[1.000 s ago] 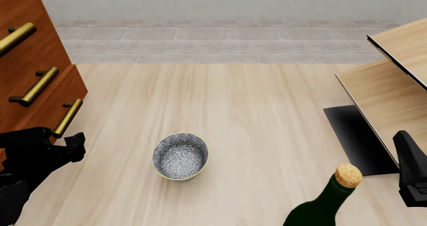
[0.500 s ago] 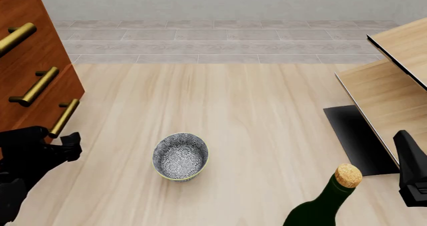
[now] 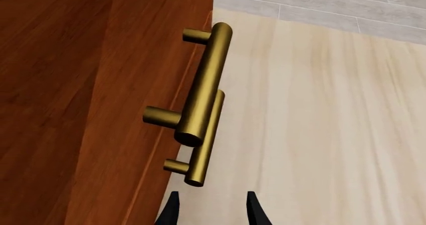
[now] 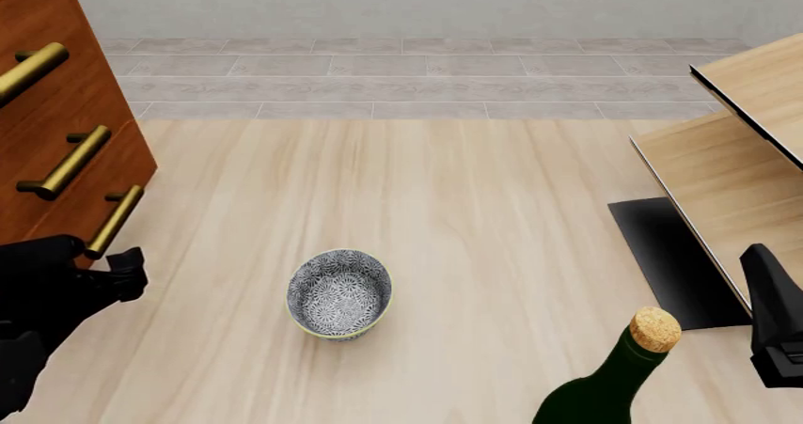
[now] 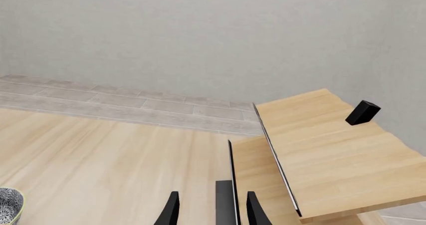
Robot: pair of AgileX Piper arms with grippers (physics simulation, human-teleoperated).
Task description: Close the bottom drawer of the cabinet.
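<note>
With its fingers apart and empty, the left tool [image 4: 119, 264] sat near the bottom drawer [image 4: 107, 184] at the counter's left, and might slip past its handle [image 4: 115, 222].

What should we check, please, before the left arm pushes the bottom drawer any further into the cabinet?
1. Left claw beside the bottom drawer handle: ok.
2. Left claw open, nothing between its fingers: ok.
3. Drawer front flush with the cabinet: cannot tell; it looks nearly in.
4. Patterned bowl clear of the push path: ok.
5. Right claw idle, away from the green bottle: ok.
6. Claw actually touching the drawer: cannot tell.
</note>
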